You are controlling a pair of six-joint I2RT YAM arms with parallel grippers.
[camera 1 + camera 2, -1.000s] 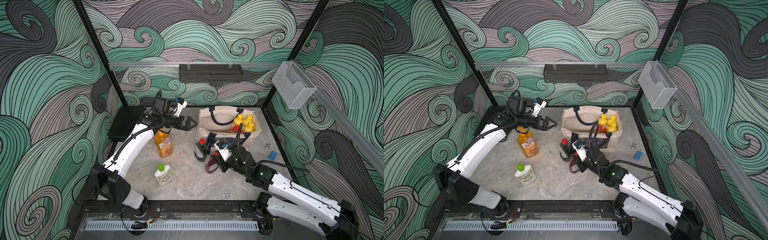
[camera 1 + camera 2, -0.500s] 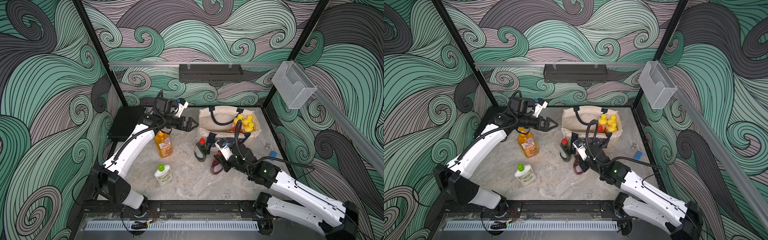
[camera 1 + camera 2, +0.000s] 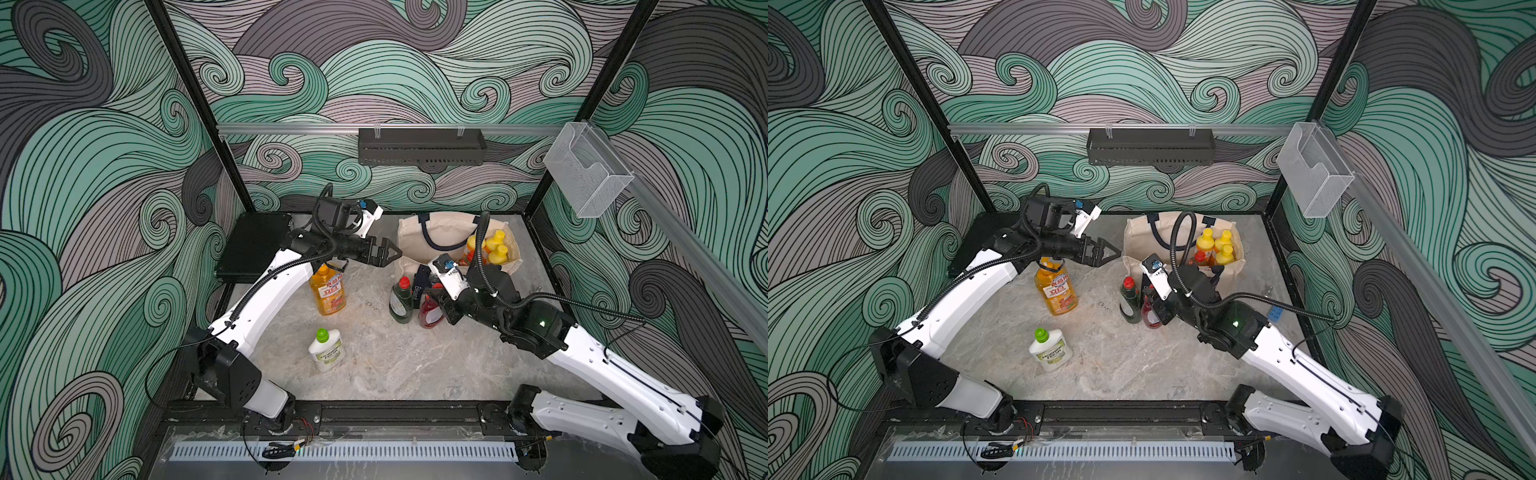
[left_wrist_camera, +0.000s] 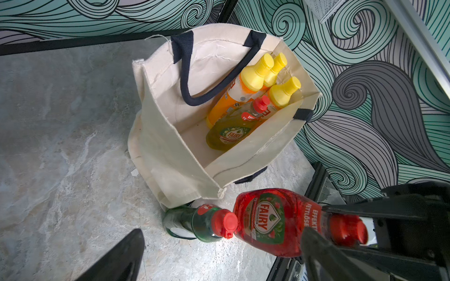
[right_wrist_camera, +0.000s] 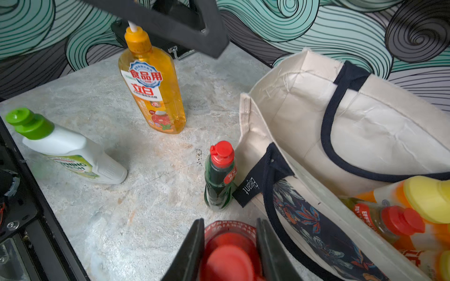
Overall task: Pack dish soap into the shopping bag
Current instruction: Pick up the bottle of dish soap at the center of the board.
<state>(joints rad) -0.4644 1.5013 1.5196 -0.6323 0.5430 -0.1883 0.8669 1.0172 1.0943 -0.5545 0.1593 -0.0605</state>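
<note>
While the right gripper [image 5: 229, 230] is closed around its neck just below the red cap, the red dish soap bottle [image 3: 430, 312] hangs tilted just in front of the near side of the shopping bag [image 3: 432, 232]. Whether its base touches the table cannot be made out. The dark green bottle [image 3: 401, 301], also red-capped, stands upright just to its left, beside the bag's near left corner and its navy tag.

The cream canvas bag stands open toward the far right of the marble table [image 3: 395, 365]. Inside it, against the right end, three orange bottles with yellow caps [image 4: 255, 75] are packed together, and the yellow-green Fairy bottle [image 4: 231, 131] leans against them.

Left of the bag, well apart from it, the tall orange pump bottle [image 3: 328, 291] stands upright. The white bottle with a green cap [image 3: 326, 351] sits nearer still, alone on the bare surface.

The left gripper [image 3: 390, 253] hovers above the table between the pump bottle and the bag, pointing toward the bag. Its jaws are spread wide and hold nothing.

A black hard case [image 3: 253, 245] lies at the far left corner of the table. A small blue object [image 3: 1275, 312] lies at the right edge, near the right arm.
</note>
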